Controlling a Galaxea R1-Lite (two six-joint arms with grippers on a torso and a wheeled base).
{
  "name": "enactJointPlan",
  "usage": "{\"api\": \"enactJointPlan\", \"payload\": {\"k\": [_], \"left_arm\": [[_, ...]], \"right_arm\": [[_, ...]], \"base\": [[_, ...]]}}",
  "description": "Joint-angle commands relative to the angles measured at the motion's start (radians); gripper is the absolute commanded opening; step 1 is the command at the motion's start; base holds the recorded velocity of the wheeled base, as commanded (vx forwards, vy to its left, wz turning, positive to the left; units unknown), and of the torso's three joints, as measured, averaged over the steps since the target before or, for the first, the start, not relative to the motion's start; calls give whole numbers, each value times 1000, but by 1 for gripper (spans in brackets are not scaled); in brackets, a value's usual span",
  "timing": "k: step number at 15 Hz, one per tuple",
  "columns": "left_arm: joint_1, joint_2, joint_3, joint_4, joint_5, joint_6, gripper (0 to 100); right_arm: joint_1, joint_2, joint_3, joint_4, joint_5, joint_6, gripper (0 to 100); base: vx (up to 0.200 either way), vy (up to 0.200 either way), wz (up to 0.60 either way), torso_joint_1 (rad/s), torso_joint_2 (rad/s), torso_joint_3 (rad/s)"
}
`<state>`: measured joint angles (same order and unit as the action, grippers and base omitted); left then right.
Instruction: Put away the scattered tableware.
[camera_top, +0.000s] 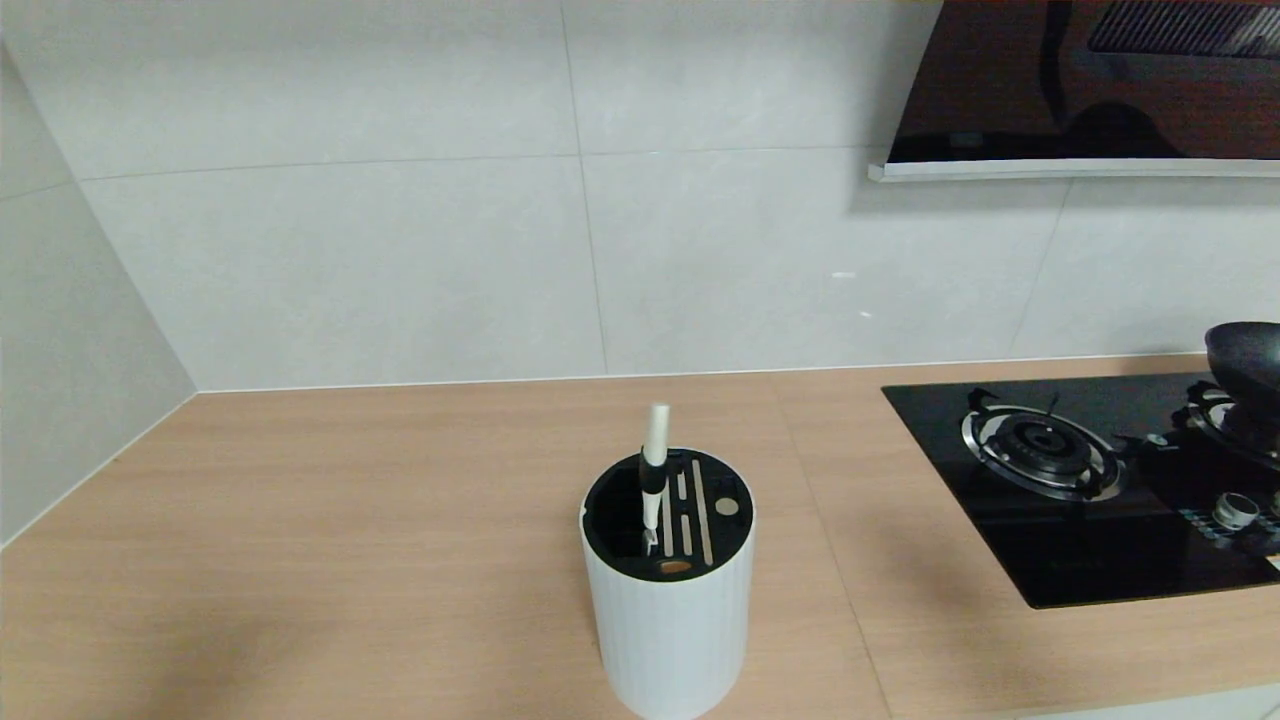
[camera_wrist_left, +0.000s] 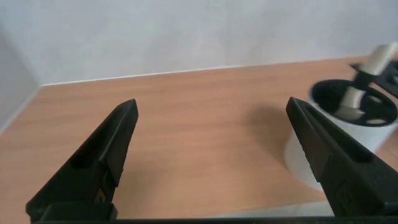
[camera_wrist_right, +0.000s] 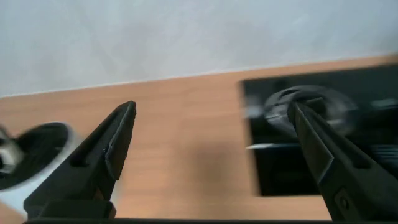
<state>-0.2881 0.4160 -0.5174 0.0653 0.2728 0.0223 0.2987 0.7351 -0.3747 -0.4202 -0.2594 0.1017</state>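
Observation:
A white cylindrical holder (camera_top: 670, 620) with a black slotted top stands near the front edge of the wooden counter (camera_top: 400, 520). One utensil (camera_top: 652, 475) with a cream and black handle stands upright in it, handle up. In the left wrist view my left gripper (camera_wrist_left: 211, 121) is open facing bare counter, with the holder (camera_wrist_left: 339, 134) and its utensil (camera_wrist_left: 368, 74) off to one side. My right gripper (camera_wrist_right: 214, 127) is open too, facing the counter between the holder (camera_wrist_right: 31, 162) and the stove (camera_wrist_right: 323, 137). Nothing sits between either pair of fingers.
A black gas stove (camera_top: 1090, 480) with two burners fills the counter's right part, and a dark pan (camera_top: 1245, 360) rests on its far burner. A range hood (camera_top: 1080, 90) hangs above it. Tiled walls close the back and left; open counter lies left of the holder.

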Motion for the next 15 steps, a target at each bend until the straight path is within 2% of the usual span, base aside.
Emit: {"api": "enactJointPlan", "payload": {"k": [1,3,4,6,7,8,9,10,12,13,15], "left_arm": [[87,-140,10,37,2,1,100],[153,-244,51,68,-6,8,100],[165,-278,76,74,-12,8,100],[205,-321,131,67,-18,14,100],[225,-329,139,65,-18,14,100],[271,-381,154,73,-32,22,100],[287,-416,186,79,-55,48,100],[288,-416,238,65,-50,54,100],[288,-416,315,24,-50,41,100],[288,-416,390,-27,-72,34,100],[288,-416,517,-124,-135,34,100]], "right_arm": [[-138,-388,25,190,12,-68,100],[-168,-611,28,276,23,-169,100],[-171,-642,31,288,22,-212,100],[-262,-669,40,282,34,-214,100],[-274,-683,51,290,57,-214,100],[-297,-735,99,304,100,-217,100],[-299,-735,148,299,95,-211,100],[-299,-735,209,297,98,-200,100],[-299,-735,352,296,134,-154,100],[-299,-735,375,373,184,-119,100],[-299,-735,375,405,204,-51,100]], "base": [[0,0,0,0,0,0],[0,0,0,0,0,0],[0,0,0,0,0,0],[0,0,0,0,0,0],[0,0,0,0,0,0],[0,0,0,0,0,0],[0,0,0,0,0,0],[0,0,0,0,0,0],[0,0,0,0,0,0],[0,0,0,0,0,0],[0,0,0,0,0,0]]}}
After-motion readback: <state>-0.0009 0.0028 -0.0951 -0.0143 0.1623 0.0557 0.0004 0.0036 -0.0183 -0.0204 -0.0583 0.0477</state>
